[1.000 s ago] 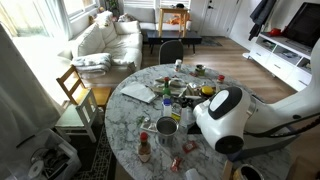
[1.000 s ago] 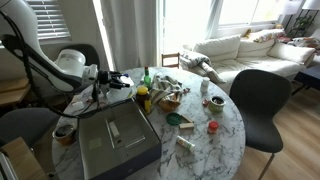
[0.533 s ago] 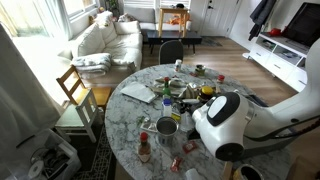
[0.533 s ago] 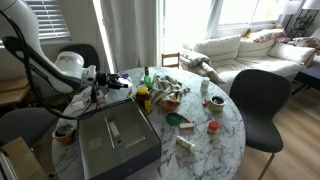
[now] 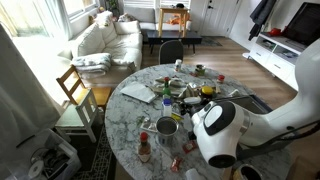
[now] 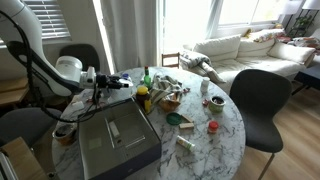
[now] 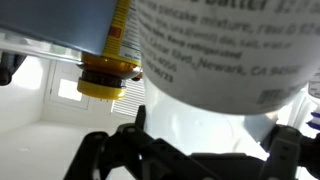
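In the wrist view a white tub (image 7: pixel 220 50) with black printed text fills the top and middle, very close to the camera. It reaches down between my gripper's (image 7: pixel 190 150) two dark fingers (image 7: pixel 95 152), which stand wide apart; whether they touch it cannot be seen. Beside the tub is a bottle with a yellow cap (image 7: pixel 110 75). In an exterior view my gripper (image 6: pixel 108 84) hovers low over the cluttered side of the round marble table (image 6: pixel 225 120), close to a yellow bottle (image 6: pixel 143 97). From the opposite side the fingers show beside the arm's white wrist (image 5: pixel 218 130).
Jars, cups and lids crowd the table middle (image 5: pixel 185 95). A grey case (image 6: pixel 115 140) lies at the table's near edge beside a small bowl (image 6: pixel 63 130). A black chair (image 6: pixel 255 100) and a wooden chair (image 5: pixel 75 90) stand around the table.
The white wrist has drifted slightly lower and nearer the table's edge in both exterior views. The fingers stay as wide apart as before.
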### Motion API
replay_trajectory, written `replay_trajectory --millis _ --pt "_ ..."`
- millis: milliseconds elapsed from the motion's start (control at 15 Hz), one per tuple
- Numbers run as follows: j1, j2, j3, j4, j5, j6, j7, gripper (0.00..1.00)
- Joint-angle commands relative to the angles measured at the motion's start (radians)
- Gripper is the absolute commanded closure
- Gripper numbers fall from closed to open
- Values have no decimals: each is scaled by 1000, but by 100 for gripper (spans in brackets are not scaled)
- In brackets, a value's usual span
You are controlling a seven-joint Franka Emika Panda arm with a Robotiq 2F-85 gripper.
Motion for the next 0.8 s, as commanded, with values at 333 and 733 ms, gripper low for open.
replay_trajectory --millis 333,733 --pt "0 80 38 39 24 -70 -31 29" --pt "-21 45 48 29 44 4 -84 29"
